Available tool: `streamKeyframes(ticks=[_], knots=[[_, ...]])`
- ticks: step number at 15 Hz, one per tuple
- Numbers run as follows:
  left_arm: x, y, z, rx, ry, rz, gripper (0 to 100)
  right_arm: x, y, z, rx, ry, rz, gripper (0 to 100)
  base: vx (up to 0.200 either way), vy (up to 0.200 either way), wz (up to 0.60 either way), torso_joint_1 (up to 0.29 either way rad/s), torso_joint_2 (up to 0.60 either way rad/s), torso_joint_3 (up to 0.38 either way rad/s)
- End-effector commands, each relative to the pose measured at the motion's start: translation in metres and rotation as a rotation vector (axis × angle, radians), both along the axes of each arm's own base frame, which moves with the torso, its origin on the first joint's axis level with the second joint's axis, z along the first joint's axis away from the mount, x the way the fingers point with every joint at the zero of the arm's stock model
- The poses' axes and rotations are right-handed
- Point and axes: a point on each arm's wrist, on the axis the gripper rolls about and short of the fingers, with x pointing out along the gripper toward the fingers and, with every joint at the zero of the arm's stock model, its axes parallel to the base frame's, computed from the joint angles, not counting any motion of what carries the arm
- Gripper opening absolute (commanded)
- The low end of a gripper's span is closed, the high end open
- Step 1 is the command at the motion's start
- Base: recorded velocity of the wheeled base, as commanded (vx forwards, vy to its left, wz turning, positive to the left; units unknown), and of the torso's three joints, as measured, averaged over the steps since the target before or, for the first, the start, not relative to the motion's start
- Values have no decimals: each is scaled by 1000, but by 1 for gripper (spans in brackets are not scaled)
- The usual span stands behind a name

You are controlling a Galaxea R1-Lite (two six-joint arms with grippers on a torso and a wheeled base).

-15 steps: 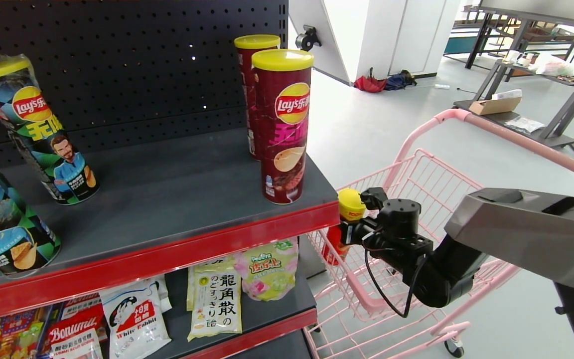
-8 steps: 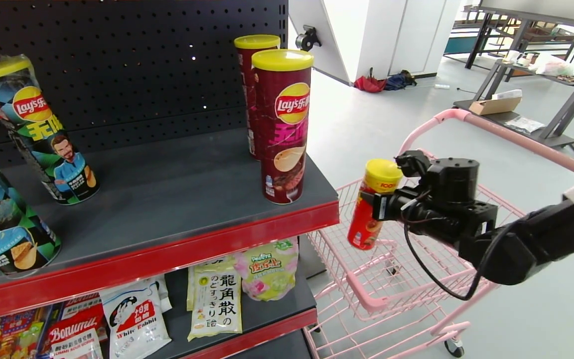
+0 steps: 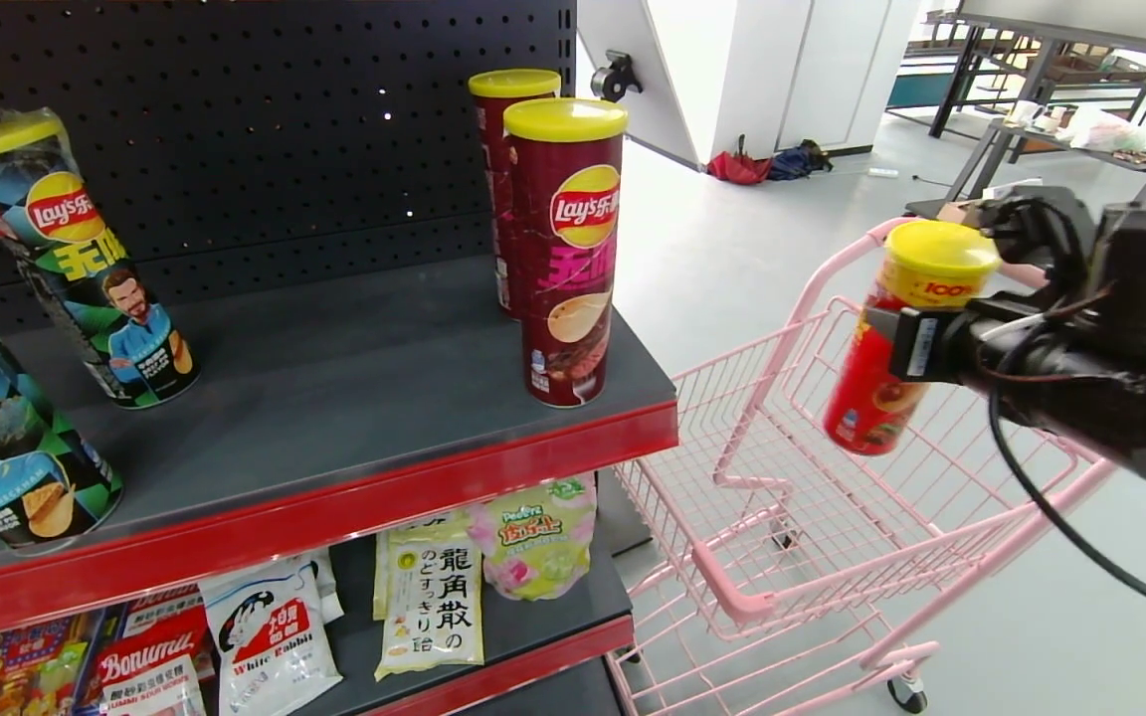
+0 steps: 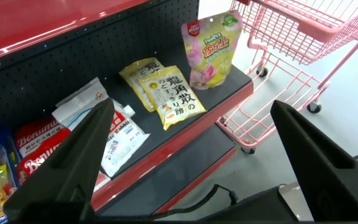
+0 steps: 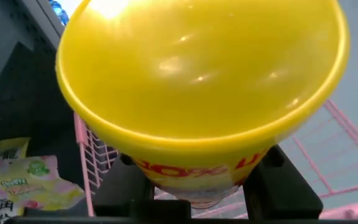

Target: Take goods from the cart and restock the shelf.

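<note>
Shelf (image 3: 334,388) fills the left and centre of the head view, its dark top board edged in red. Cart (image 3: 732,597), pink wire, stands at lower right, just beside the shelf's end. Right gripper (image 3: 916,343) sits at the right edge, over the cart's basket. Its fingers are pinched on a red can (image 3: 866,403) just under the yellow lid. The can hangs tilted and is well apart from the shelf. Left gripper (image 4: 191,155) has its fingers spread wide with nothing between them, facing the lower board. Two green cans (image 3: 86,268) lean at the far left of the top board. Two maroon cans (image 3: 565,259) stand upright at its right end, one behind the other. Pouches (image 3: 429,597) lie on the lower board at bottom centre.
</note>
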Motion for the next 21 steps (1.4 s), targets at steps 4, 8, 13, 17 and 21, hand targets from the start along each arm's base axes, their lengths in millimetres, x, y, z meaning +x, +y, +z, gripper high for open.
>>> streamKeyframes(ticks=[4,8,13,17,21], knots=[[0,0,0,0,-1,0,100,-150,-50,29,-68,71,41,0,0,0,0,0,0,0],[0,0,0,2,-1,12,100,-218,-81,-19,-150,57,-11,0,0,0,0,0,0,0],[0,0,0,5,1,15,100,-234,-88,-27,-151,62,-25,0,0,0,0,40,-108,-71],[0,0,0,4,0,13,100,-233,-87,-27,-153,69,-23,0,0,0,0,203,-538,-338],[0,0,0,4,1,12,100,-230,-86,-27,-157,81,-21,0,0,0,0,182,-460,-279]])
